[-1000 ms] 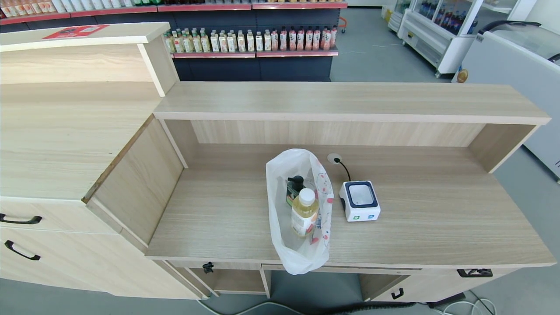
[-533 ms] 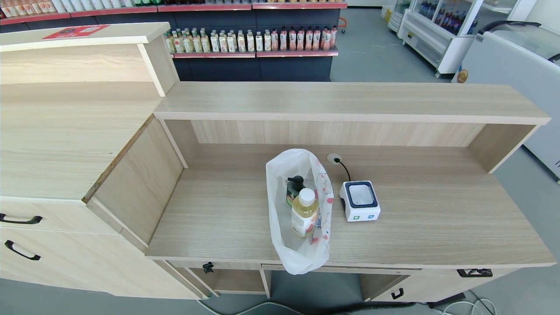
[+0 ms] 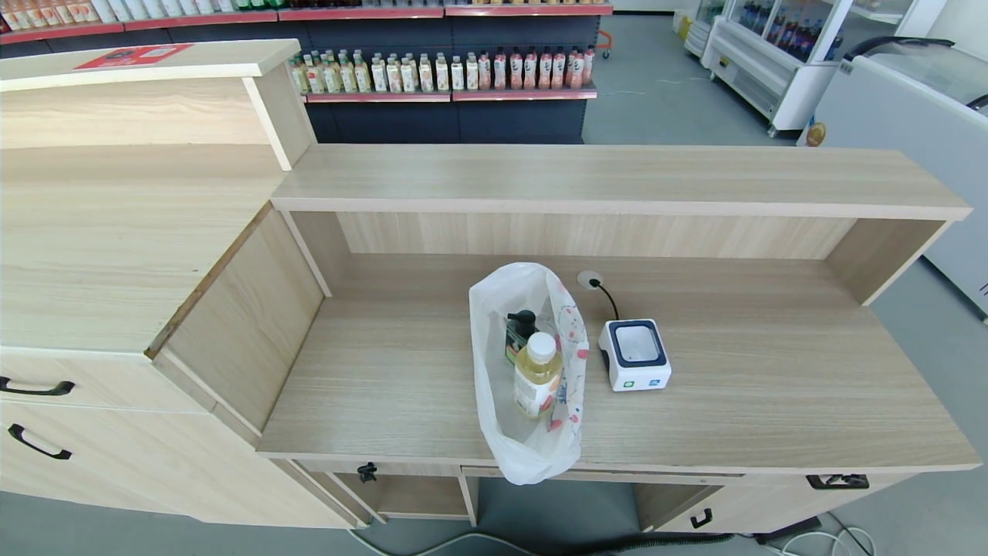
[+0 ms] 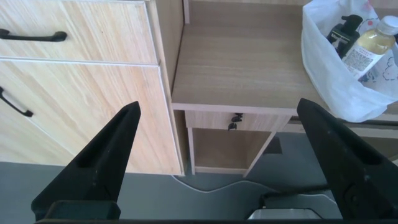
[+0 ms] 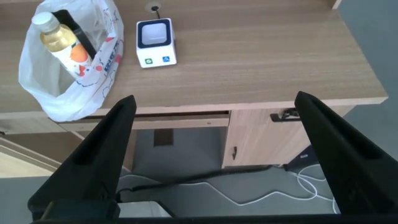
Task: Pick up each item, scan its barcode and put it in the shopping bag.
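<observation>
A white plastic shopping bag [image 3: 525, 371] stands open on the wooden counter [image 3: 772, 386], hanging slightly over its front edge. Inside it are a yellow drink bottle [image 3: 537, 374] with a white cap and a dark pump bottle [image 3: 519, 333] behind it. A white barcode scanner [image 3: 634, 354] sits just right of the bag, its cable running to a hole at the back. My left gripper [image 4: 217, 162] is open, high in front of the counter's left end, with the bag [image 4: 339, 68] far off. My right gripper [image 5: 214, 158] is open higher than the counter's front edge, nothing between its fingers; bag [image 5: 62, 74] and scanner [image 5: 155, 42] lie beyond.
A raised shelf [image 3: 617, 177] spans the back of the counter. A taller cabinet [image 3: 116, 232] with drawers adjoins on the left. Store shelves of bottles [image 3: 440, 69] and freezers [image 3: 888, 85] stand behind. Cables [image 5: 261, 180] lie on the floor under the counter.
</observation>
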Controlling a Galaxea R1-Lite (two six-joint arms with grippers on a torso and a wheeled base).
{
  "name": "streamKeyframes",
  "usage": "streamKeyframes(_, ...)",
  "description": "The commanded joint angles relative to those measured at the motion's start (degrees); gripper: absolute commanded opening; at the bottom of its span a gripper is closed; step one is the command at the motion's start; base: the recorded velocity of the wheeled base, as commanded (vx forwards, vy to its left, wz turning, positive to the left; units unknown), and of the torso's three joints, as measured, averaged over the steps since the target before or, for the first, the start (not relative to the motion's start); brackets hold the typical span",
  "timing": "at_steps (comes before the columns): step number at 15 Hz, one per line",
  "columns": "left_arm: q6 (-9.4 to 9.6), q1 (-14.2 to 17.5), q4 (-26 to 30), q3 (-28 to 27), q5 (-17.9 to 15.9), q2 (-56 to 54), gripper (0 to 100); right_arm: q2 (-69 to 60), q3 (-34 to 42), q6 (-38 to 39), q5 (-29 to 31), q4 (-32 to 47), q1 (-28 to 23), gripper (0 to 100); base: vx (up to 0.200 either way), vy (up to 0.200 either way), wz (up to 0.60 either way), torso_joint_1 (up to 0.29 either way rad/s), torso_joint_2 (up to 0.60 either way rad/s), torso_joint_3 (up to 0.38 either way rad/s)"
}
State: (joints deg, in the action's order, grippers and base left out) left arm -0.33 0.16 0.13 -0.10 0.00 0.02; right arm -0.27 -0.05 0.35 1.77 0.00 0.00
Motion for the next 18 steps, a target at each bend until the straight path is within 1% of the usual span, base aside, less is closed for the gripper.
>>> streamKeyframes(1, -0.29, 0.0, 0.0, 0.0, 0.0, 0.1, 100, 0.3, 0.0, -0.1, 0.0, 0.0, 0.0, 100, 0.0, 0.0, 0.0, 0.0, 0.0, 0.0)
streamKeyframes(2, -0.29, 0.0, 0.0, 0.0, -0.1, 0.0, 100, 0.3, 0.0, -0.2, 0.0, 0.0, 0.1, 100, 0.0, 0.0, 0.0, 0.0, 0.0, 0.0)
streamKeyframes(7, 0.42, 0.0, 0.0, 0.0, -0.1, 0.0, 100, 0.3, 0.0, -0.2, 0.0, 0.0, 0.0, 100, 0.0, -0.2, 0.0, 0.005, 0.0, 0.001)
streamKeyframes(16, 0.42, 0.0, 0.0, 0.0, -0.1, 0.0, 100, 0.3, 0.0, -0.2, 0.0, 0.0, 0.0, 100, 0.0, -0.2, 0.0, 0.007, 0.0, 0.0)
streamKeyframes(18, 0.24, 0.0, 0.0, 0.0, -0.1, 0.0, 100, 0.3, 0.0, -0.2, 0.0, 0.0, 0.0, 100, 0.0, 0.0, 0.0, 0.0, 0.0, 0.0)
